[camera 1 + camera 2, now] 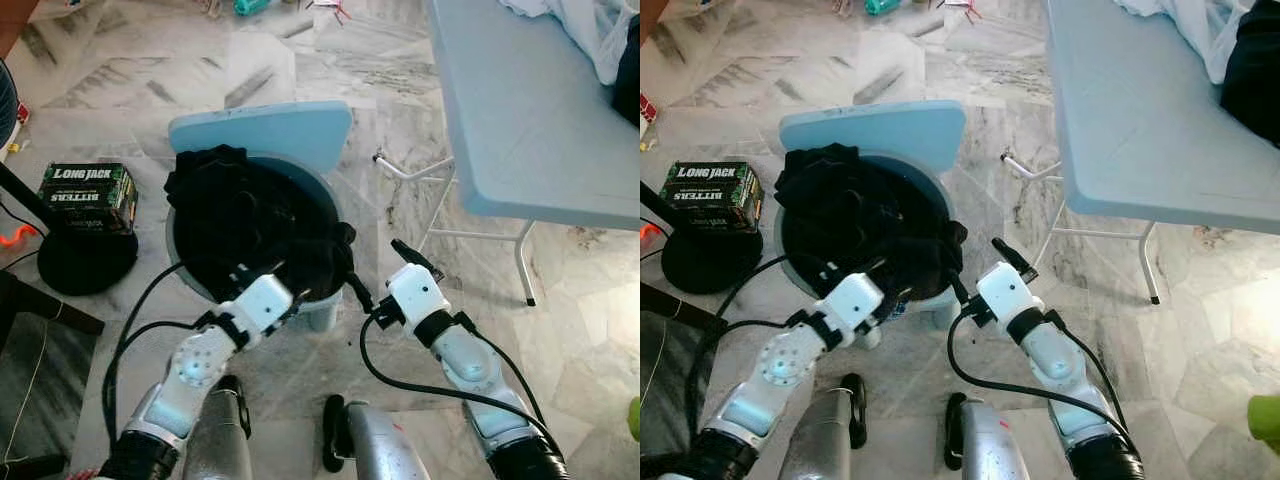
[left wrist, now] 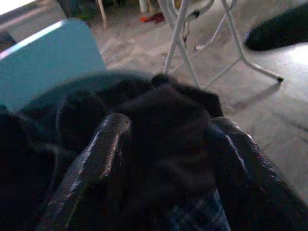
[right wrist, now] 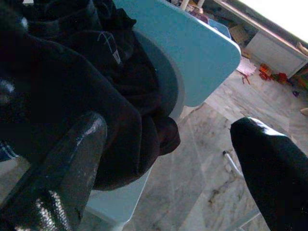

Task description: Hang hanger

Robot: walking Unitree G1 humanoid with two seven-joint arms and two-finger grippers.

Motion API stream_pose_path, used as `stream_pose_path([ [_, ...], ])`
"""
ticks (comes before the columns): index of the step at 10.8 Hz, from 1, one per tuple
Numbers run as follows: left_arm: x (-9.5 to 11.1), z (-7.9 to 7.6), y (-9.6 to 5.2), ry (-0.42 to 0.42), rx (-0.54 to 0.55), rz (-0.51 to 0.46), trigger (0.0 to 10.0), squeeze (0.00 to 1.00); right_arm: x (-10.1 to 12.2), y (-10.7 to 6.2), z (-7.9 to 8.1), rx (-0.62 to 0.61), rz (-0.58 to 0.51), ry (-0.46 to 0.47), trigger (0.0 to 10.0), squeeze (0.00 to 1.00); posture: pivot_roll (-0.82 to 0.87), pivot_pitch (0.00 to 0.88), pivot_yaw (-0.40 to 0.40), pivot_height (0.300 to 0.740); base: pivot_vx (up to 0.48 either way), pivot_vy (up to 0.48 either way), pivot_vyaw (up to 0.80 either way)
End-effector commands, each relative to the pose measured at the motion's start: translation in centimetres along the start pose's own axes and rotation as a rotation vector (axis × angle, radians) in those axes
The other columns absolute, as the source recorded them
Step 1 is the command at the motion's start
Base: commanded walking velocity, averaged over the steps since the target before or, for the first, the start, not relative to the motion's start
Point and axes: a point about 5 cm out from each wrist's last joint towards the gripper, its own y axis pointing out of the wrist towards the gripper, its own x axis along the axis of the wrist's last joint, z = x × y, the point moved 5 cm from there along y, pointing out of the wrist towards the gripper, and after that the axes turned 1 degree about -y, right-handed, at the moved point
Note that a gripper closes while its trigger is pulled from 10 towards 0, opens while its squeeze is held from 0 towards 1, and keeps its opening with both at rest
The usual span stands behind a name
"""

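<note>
Two end effectors work at the light-blue laundry basket [image 1: 322,312]. The left end effector [image 2: 166,144] has its fingers apart, straddling the heap of dark clothes [image 1: 240,215] at the near rim. The right end effector [image 3: 168,159] hovers spread just beside the basket's edge. No hanger can be made out. Judging by this, a garment is being picked; next, close and lift. The bench [image 1: 530,110] stands to the right.
</note>
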Motion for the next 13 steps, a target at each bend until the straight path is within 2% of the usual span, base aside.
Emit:
stream_pose_path([
  [1, 2.2, 0.6, 0.6, 0.024, 0.008, -0.077, 10.0, 0.00, -0.8, -0.5, 0.1, -0.002, 0.026, 0.000, 10.0, 0.00, 0.02, 0.226, -0.094, 0.740, 0.000, 0.000, 0.00],
  [2, 3.2, 2.1, 0.8, 0.032, 0.074, -0.115, 10.0, 0.00, -0.8, -0.5, 0.1, -0.003, 0.025, 0.000, 10.0, 0.00, 0.02, 0.231, -0.096, 0.740, 0.000, 0.000, 0.00],
  [3, 3.1, 3.3, 0.9, 0.022, 0.121, -0.110, 10.0, 0.00, -0.8, -0.5, 0.2, -0.003, 0.026, 0.000, 10.0, 0.00, 0.02, 0.231, -0.096, 0.740, 0.000, 0.000, 0.00],
  [4, 2.1, 4.1, 0.8, 0.016, 0.149, -0.070, 10.0, 0.00, -0.8, -0.5, 0.2, -0.002, 0.026, 0.001, 10.0, 0.00, 0.02, 0.235, -0.095, 0.740, 0.000, 0.000, 0.00],
  [5, 0.8, 4.2, 0.9, -0.042, 0.137, -0.015, 10.0, 0.00, -0.8, -0.6, 0.3, -0.001, 0.026, 0.003, 10.0, 0.00, 0.01, 0.238, -0.096, 0.740, 0.000, 0.000, 0.00],
  [6, 0.6, 3.8, 1.2, -0.078, 0.111, -0.008, 10.0, 0.00, -0.8, -0.6, 0.3, -0.002, 0.026, 0.006, 10.0, 0.00, 0.01, 0.240, -0.096, 0.740, 0.000, 0.000, 0.00],
  [7, -0.3, 2.4, 1.5, -0.109, 0.036, 0.035, 10.0, 0.00, -0.6, -0.5, 0.2, -0.011, 0.022, 0.013, 10.0, 0.00, 0.00, 0.242, -0.096, 0.740, 0.000, 0.000, 0.00],
  [8, -0.7, 1.8, 1.4, -0.112, 0.013, 0.047, 10.0, 0.00, -0.6, -0.6, 0.2, -0.011, 0.022, 0.011, 10.0, 0.00, 0.00, 0.243, -0.095, 0.740, 0.000, 0.000, 0.00],
  [9, -1.5, 0.8, 1.4, -0.149, -0.005, 0.073, 10.0, 0.00, -0.7, -0.7, 0.0, -0.012, 0.025, 0.008, 10.0, 0.00, 0.00, 0.242, -0.094, 0.740, 0.000, 0.000, 0.00],
  [11, -2.4, 0.5, 1.2, -0.181, 0.007, 0.104, 10.0, 0.00, -0.8, -0.8, 0.1, -0.012, 0.028, 0.009, 10.0, 0.00, 0.00, 0.247, -0.095, 0.740, 0.000, 0.000, 0.00],
  [13, -3.3, 1.6, 1.1, -0.223, 0.065, 0.142, 10.0, 0.00, -0.7, -0.8, 0.1, -0.010, 0.028, 0.007, 10.0, 0.00, 0.00, 0.246, -0.096, 0.740, 0.000, 0.000, 0.00],
])
